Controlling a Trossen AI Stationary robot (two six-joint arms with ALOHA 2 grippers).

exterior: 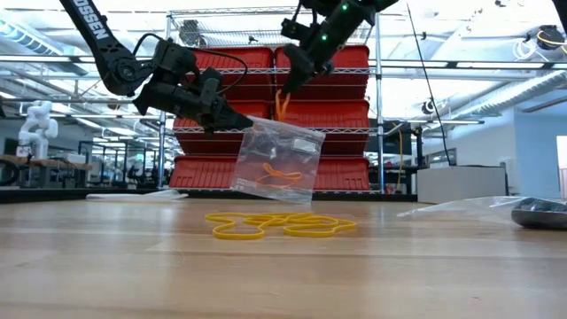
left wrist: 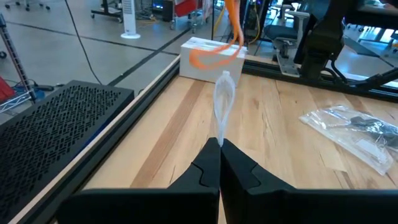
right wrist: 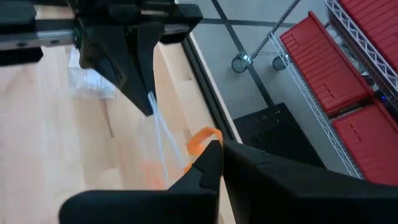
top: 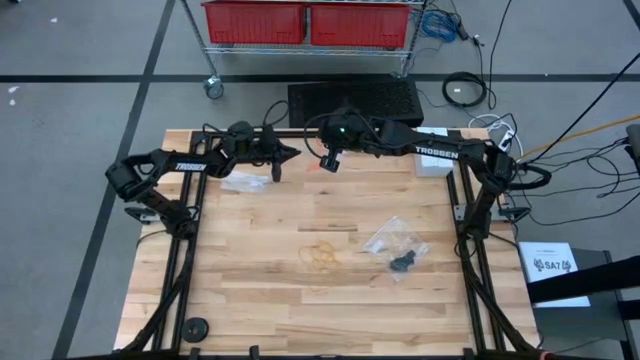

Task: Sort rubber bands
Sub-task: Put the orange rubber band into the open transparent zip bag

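High view: at twelve o'clock on the pale wooden table (top: 260, 300), the left claw (top: 293, 153) and right claw (top: 327, 163) nearly meet; tan rubber bands (top: 322, 256) lie at centre.

Low view: left claw is clamped on a clear plastic bag (exterior: 276, 159).

Right wrist view: right claw (right wrist: 219, 146) pinches a thin orange rubber band (right wrist: 200, 142), light, limp and stretchy, best gripped on one strand.
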